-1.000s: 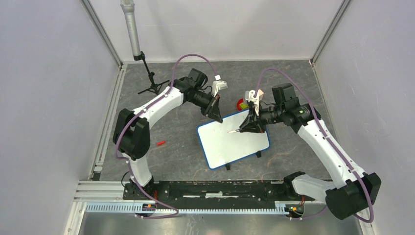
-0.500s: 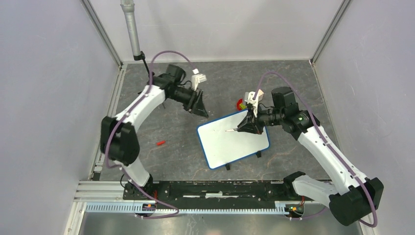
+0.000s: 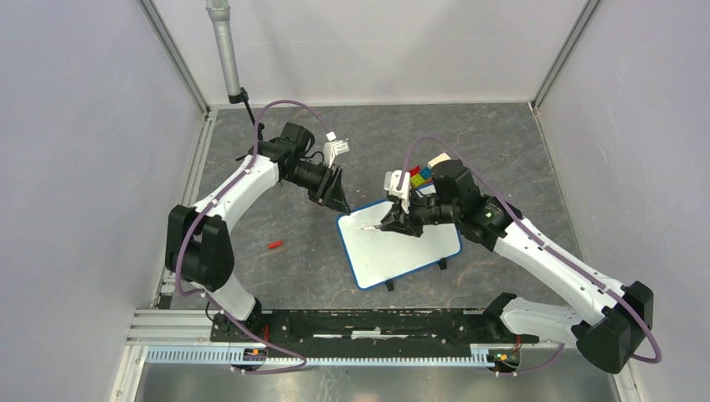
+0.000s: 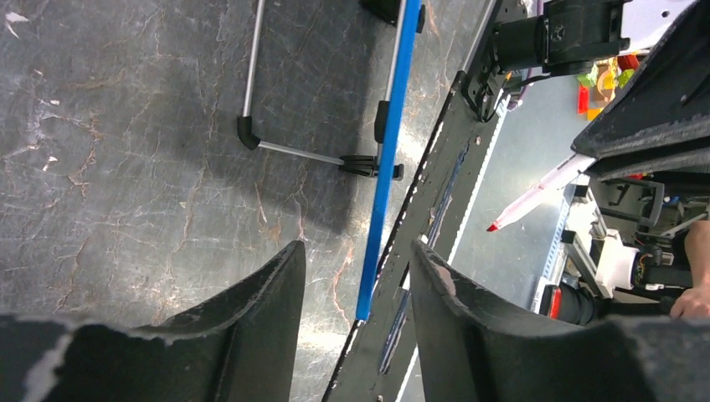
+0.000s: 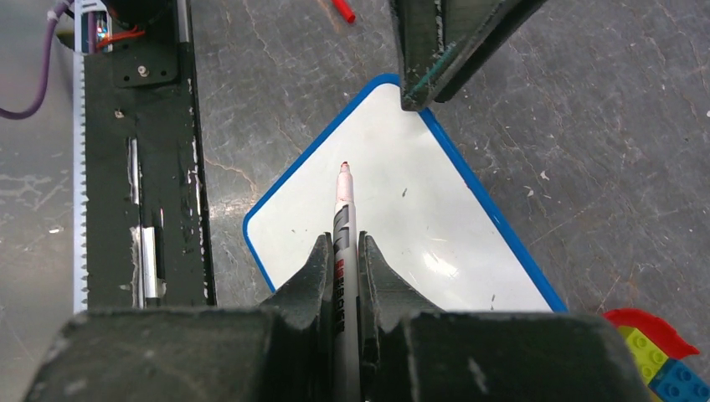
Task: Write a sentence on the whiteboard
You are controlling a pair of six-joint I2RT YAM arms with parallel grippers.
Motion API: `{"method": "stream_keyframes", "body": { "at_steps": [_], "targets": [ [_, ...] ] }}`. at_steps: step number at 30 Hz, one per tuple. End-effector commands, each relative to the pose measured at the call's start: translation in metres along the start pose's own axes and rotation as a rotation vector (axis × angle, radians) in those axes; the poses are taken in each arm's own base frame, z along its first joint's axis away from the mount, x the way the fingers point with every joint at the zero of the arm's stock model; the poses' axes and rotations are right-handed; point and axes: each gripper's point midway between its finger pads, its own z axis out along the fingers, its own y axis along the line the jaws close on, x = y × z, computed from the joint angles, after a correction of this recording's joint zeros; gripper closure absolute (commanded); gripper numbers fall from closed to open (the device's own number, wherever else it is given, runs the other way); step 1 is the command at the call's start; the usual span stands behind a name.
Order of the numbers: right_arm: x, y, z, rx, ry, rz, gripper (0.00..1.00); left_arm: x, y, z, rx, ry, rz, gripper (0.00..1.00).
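Observation:
The whiteboard (image 3: 402,251) stands on thin wire legs mid-table, with a blue rim and a blank white face (image 5: 419,226). No sentence is in view on it. My right gripper (image 3: 392,224) is shut on a white marker (image 5: 344,219). The marker's red tip (image 3: 365,228) points over the board's far-left part; I cannot tell if it touches. My left gripper (image 3: 341,202) hangs open and empty just beyond the board's far-left corner. The left wrist view has the rim (image 4: 386,151) edge-on, running between the left gripper's (image 4: 356,251) fingers.
A red marker cap (image 3: 274,245) lies on the grey floor left of the board. Coloured toy bricks (image 3: 419,175) sit behind the right gripper. A microphone stand (image 3: 249,126) occupies the back left. The black base rail (image 3: 360,322) runs along the near edge.
The left gripper opened and drew back to the left. The right arm carried the marker leftward across the board.

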Motion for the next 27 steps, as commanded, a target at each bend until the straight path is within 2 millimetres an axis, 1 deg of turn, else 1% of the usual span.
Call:
{"method": "stream_keyframes", "body": {
  "at_steps": [1, 5, 7, 14, 23, 27],
  "targets": [
    [-0.008, -0.010, 0.009, 0.068, 0.013, -0.075, 1.00, -0.002, -0.003, 0.001, 0.045, -0.009, 0.050, 0.49],
    [-0.009, -0.013, 0.016, 0.105, 0.018, -0.097, 1.00, -0.002, -0.004, 0.002, 0.054, -0.010, 0.048, 0.63],
    [-0.012, -0.013, 0.021, 0.107, 0.016, -0.103, 1.00, -0.001, -0.004, 0.002, 0.057, -0.008, 0.044, 0.68],
    [-0.015, -0.013, 0.029, 0.112, 0.019, -0.103, 1.00, 0.000, -0.005, 0.003, 0.064, -0.007, 0.045, 0.74],
    [-0.021, -0.015, 0.036, 0.108, 0.011, -0.101, 1.00, 0.003, -0.004, 0.005, 0.075, -0.001, 0.049, 0.69],
    [-0.022, -0.017, 0.038, 0.119, 0.016, -0.101, 1.00, 0.004, -0.005, 0.005, 0.074, 0.000, 0.054, 0.78]
  ]
}}
